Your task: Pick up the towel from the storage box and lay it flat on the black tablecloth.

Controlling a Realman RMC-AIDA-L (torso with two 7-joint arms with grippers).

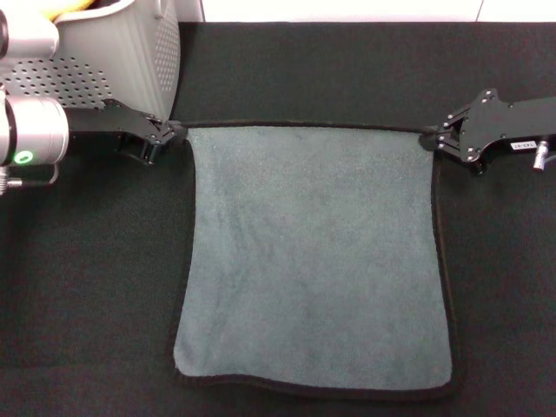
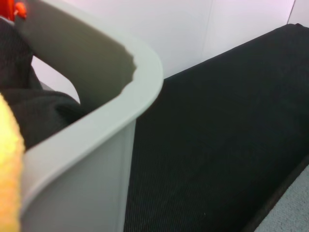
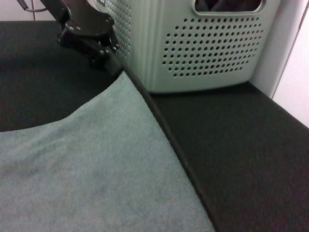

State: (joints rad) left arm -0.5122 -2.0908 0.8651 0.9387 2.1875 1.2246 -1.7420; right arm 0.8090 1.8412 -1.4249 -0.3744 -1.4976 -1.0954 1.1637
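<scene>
The towel (image 1: 313,252) lies spread grey-teal face up on the black tablecloth (image 1: 87,304), its black border all around. Its far edge runs taut between my two grippers. My left gripper (image 1: 170,135) is shut on the far left corner, right beside the storage box (image 1: 130,52). My right gripper (image 1: 432,139) is shut on the far right corner. The right wrist view shows the towel (image 3: 91,164), the left gripper (image 3: 107,54) pinching its corner, and the perforated box (image 3: 207,53) behind. The left wrist view shows the box rim (image 2: 111,111) and a bit of the towel (image 2: 292,217).
The box stands at the far left of the tablecloth and holds a yellow cloth (image 2: 8,174) and dark fabric (image 2: 43,113). A white wall (image 2: 193,29) runs along the far edge of the tablecloth (image 2: 217,145).
</scene>
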